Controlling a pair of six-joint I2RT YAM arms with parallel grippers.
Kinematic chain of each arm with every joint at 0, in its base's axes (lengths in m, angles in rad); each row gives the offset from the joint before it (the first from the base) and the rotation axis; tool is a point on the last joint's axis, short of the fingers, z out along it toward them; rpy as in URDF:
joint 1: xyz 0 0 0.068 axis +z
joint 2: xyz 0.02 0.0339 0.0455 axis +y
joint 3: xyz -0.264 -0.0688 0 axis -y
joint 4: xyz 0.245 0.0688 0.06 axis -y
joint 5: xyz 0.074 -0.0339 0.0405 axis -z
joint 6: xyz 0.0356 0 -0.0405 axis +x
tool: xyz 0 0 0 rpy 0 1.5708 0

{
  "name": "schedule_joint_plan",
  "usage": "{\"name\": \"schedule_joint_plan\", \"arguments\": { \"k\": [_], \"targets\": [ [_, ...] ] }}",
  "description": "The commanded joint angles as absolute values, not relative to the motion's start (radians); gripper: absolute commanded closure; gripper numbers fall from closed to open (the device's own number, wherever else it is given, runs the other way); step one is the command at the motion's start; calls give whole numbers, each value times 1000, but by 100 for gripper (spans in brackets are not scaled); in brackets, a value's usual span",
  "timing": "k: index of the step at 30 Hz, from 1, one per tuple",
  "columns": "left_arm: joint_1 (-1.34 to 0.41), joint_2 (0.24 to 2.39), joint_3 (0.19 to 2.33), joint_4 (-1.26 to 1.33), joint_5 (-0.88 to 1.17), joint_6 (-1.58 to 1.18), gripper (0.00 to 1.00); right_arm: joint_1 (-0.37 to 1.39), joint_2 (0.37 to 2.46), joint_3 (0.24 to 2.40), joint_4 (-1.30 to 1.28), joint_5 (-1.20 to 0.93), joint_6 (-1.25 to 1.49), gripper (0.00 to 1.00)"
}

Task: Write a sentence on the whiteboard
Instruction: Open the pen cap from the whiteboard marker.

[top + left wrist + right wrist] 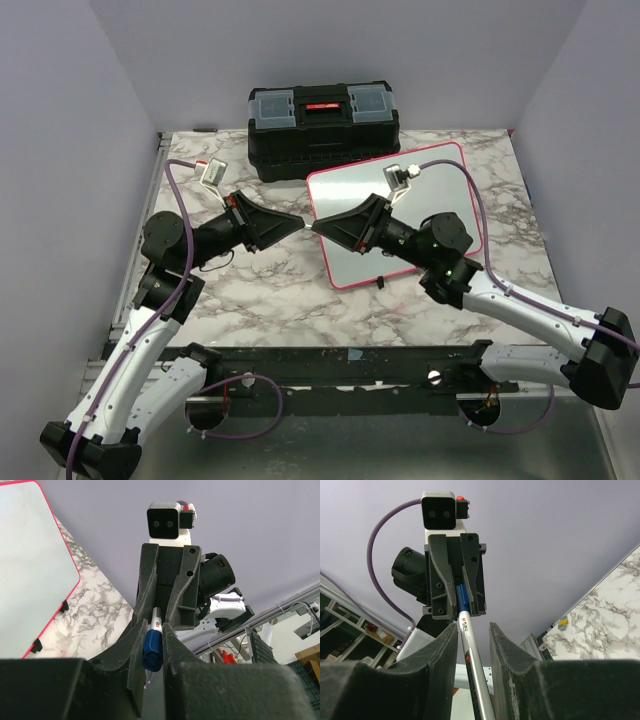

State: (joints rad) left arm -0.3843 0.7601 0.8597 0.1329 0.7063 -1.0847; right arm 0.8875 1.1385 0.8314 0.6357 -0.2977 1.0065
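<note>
The whiteboard [345,192], white with a red-pink rim, lies flat at the back right of the table and also shows in the left wrist view [30,565]. My two grippers meet tip to tip above its left edge. My left gripper [302,221] [153,630] is shut on the blue cap [152,650] of a marker. The marker's silver-white barrel [470,650] runs between the jaws of my right gripper [317,229] [472,630]. The barrel rests against one finger, with a gap to the other. The blue cap [462,596] shows in the right wrist view too.
A black toolbox [322,125] with a red handle stands at the back, just behind the whiteboard. The marble table [260,290] stretches in front of both grippers. Purple walls close in the left, back and right sides.
</note>
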Motion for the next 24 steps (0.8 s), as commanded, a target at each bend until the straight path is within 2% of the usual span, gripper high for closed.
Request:
{"name": "schedule_joint_plan", "arguments": {
  "k": [1, 15, 20, 24],
  "targets": [
    [-383, 770, 861, 133, 691, -1062, 100, 882, 1149, 872, 673, -340, 1019, 67],
    [-385, 811, 856, 135, 713, -1050, 100, 884, 1181, 890, 686, -381, 1031, 69],
    [-385, 818, 852, 133, 717, -1043, 100, 884, 1185, 891, 690, -383, 1033, 79],
    [-385, 825, 856, 119, 719, -1029, 100, 884, 1189, 892, 693, -390, 1035, 93]
  ]
}}
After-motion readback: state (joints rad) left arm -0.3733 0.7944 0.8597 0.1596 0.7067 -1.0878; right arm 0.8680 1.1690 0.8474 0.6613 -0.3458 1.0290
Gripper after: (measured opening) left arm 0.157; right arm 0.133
